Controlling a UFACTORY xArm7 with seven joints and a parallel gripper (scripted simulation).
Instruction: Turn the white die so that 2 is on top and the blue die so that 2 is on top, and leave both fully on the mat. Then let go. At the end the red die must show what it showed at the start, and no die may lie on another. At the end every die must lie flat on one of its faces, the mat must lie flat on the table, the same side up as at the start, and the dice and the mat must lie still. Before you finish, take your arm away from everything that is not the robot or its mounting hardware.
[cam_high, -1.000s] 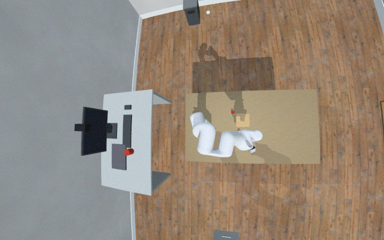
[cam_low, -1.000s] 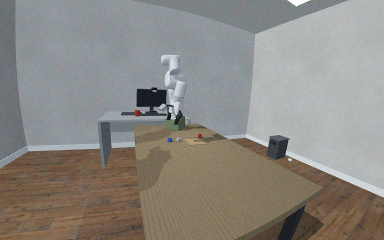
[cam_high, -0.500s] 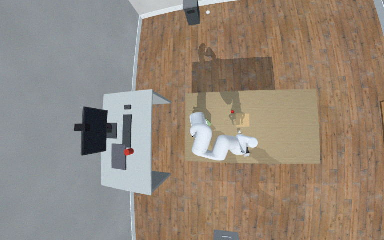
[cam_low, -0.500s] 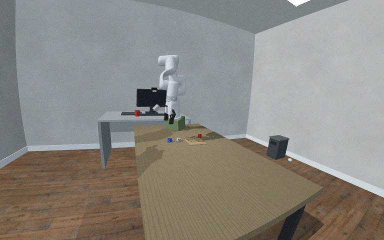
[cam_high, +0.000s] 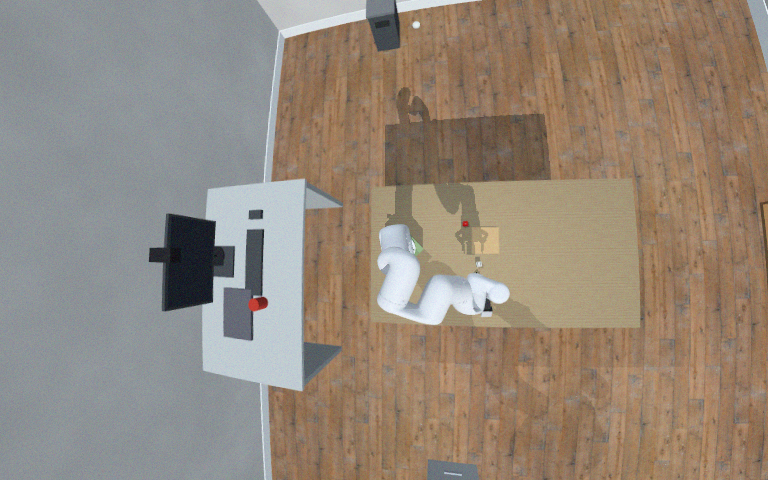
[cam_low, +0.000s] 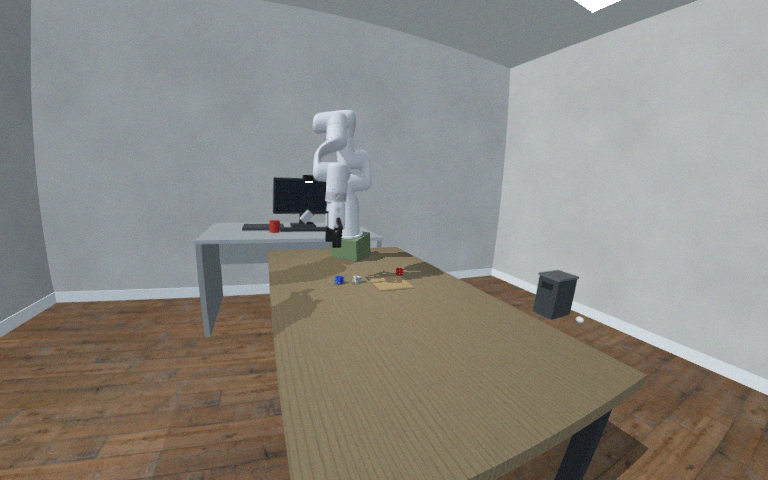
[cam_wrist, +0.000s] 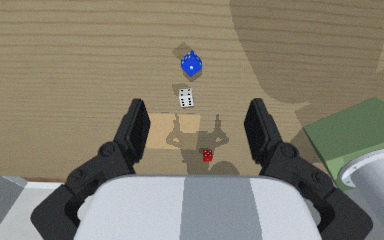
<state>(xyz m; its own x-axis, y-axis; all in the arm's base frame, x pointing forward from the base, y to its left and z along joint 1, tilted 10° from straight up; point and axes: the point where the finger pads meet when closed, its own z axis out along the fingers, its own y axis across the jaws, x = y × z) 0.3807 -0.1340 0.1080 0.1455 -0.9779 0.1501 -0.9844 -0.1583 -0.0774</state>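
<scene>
My gripper (cam_wrist: 196, 110) is open and empty, with its fingers wide apart above the table. In the wrist view the blue die (cam_wrist: 191, 64) (cam_low: 339, 280) lies beyond the fingertips, on the bare table. The white die (cam_wrist: 186, 97) (cam_high: 478, 264) (cam_low: 356, 279) lies between the blue die and the mat, off the mat. It shows a face with four pips and one with six. The blue die shows a single pip on one face; I cannot tell which faces are on top. The tan mat (cam_wrist: 162, 131) (cam_high: 491, 240) (cam_low: 394, 285) lies flat. The arm hides the blue die in the top view.
The red die (cam_wrist: 207, 155) (cam_high: 465, 224) (cam_low: 399, 271) lies on the table just off the mat's edge. The arm's green base block (cam_wrist: 345, 122) (cam_low: 352, 249) stands at the table's end. The gripper's shadow falls across part of the mat.
</scene>
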